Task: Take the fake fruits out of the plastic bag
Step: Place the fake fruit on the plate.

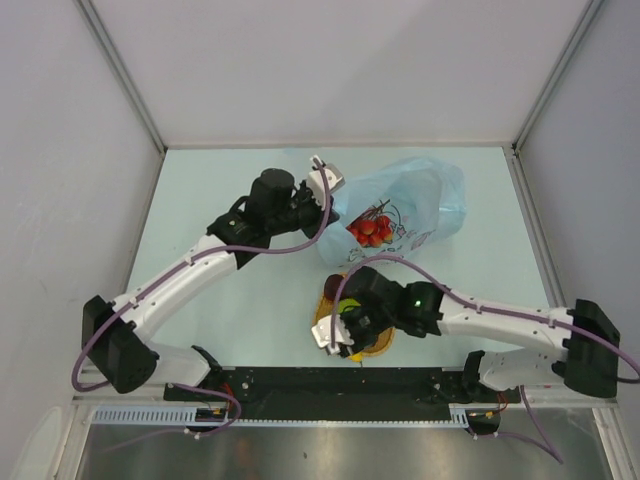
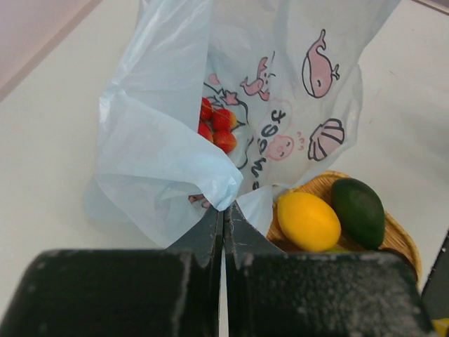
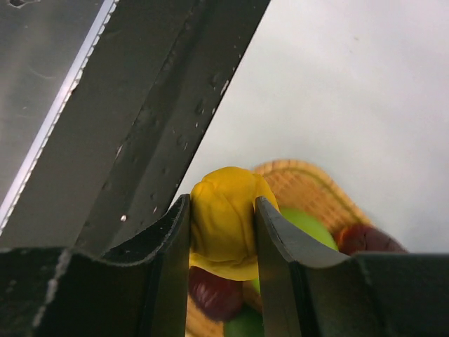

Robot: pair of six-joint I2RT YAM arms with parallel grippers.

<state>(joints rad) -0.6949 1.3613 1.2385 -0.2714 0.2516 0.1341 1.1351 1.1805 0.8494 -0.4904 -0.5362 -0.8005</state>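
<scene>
Right tool (image 3: 222, 205), lower centre of the top view: half-closed around yellow bell pepper, gripped across the waist, long axis up-down in the wrist frame, along the fingers. Directly below and behind it: woven tray (image 3: 312, 184), already holding plum (image 3: 214, 293) and green apple (image 3: 306, 223); lemon (image 2: 307, 221) and avocado (image 2: 358, 210) there too in the left wrist view. Judged: release straight down, no sideways travel needed. Pepper smooth, matte, hard-looking plastic; no slip apparent. Left tool (image 2: 223, 214), upper centre of the top view: pinched fully shut on a fold of the plastic bag (image 2: 161, 147), thin, crinkled, pale blue, cartoon prints. Inside, seen through the film: red berries (image 2: 219, 126), up and right of the right tool in the top view, nearer the left tool, itself occupied with the bag. Bag edge at the tray rim, touching or just beside; cannot tell which.
</scene>
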